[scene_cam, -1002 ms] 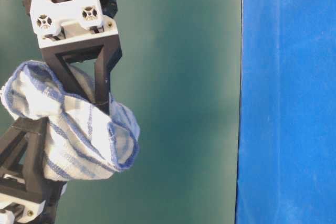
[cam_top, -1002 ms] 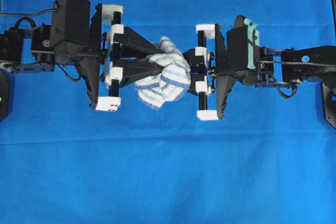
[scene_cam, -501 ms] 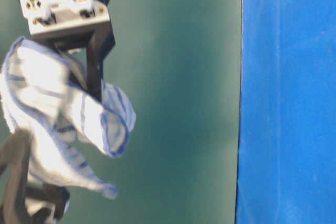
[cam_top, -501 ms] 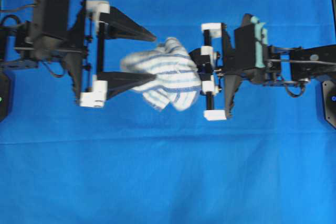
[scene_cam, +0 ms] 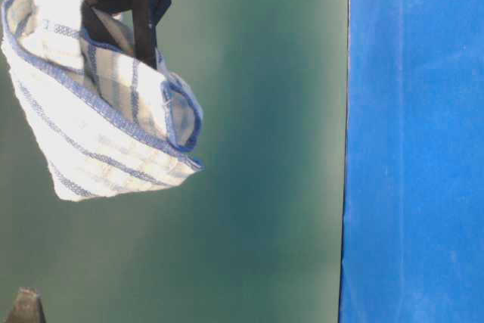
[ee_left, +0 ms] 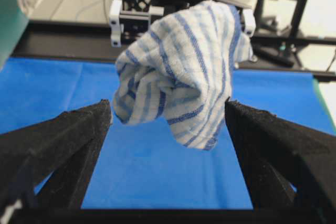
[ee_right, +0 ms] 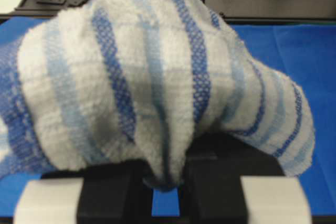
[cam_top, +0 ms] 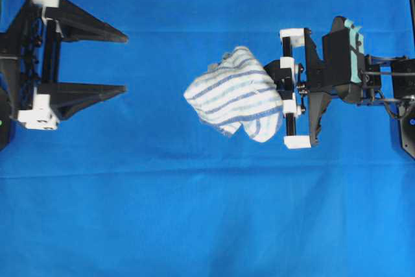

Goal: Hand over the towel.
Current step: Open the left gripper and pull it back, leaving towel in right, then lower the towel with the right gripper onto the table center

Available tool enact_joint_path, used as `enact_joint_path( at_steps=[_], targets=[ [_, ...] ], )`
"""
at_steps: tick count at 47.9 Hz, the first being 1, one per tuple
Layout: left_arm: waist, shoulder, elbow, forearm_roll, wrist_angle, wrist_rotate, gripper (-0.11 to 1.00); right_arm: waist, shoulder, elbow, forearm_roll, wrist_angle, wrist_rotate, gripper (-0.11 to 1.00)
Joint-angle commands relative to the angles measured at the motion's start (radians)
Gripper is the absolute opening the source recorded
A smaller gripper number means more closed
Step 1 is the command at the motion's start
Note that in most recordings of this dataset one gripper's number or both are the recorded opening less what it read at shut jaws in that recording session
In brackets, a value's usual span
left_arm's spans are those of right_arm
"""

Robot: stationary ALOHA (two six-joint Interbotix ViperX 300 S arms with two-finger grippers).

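While right gripper [cam_top: 280, 90] clamps towel [cam_top: 235, 93] aloft, left gripper [cam_top: 123, 61] level, jaws spread wide, well apart.

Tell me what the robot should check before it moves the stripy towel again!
1. Right gripper shut on the towel: ok, the cloth is pinched between the closed fingers in the right wrist view.
2. Left gripper open: ok, its jaws stand wide apart.
3. Left gripper clear of the towel: ok, a gap of blue sheet shows between them from overhead.
4. Towel lifted off the sheet: ok, it hangs in the air in the table-level view.
5. Grip deep enough not to slip: cannot tell, the cloth hides the fingertips.
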State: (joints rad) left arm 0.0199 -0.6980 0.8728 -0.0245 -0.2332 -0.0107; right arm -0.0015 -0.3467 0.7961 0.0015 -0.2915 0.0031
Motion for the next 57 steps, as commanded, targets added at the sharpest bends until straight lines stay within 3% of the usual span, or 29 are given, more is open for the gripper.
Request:
enact_joint_path(
  at_steps=[1, 11, 29, 41, 57],
  targets=[
    [0.002, -0.005, -0.012, 0.002, -0.003, 0.003, 0.93, 0.003, -0.015, -0.012, 0.003, -0.003, 0.002, 0.12],
    [0.002, 0.008, -0.017, 0.002, -0.003, 0.003, 0.93, -0.015, 0.014, -0.031, 0.003, 0.04, 0.002, 0.12],
    [0.002, 0.014, -0.014, 0.0, -0.005, 0.003, 0.93, -0.123, 0.284, -0.175, 0.003, 0.359, 0.002, 0.12],
    [0.002, 0.014, -0.012, 0.002, -0.005, 0.005, 0.93, -0.149, 0.456, -0.196, 0.002, 0.379, 0.0, 0.12],
    [0.002, 0.02, -0.011, 0.002, -0.003, 0.006, 0.93, -0.149, 0.489, -0.189, 0.003, 0.411, 0.02, 0.12]
  ],
)
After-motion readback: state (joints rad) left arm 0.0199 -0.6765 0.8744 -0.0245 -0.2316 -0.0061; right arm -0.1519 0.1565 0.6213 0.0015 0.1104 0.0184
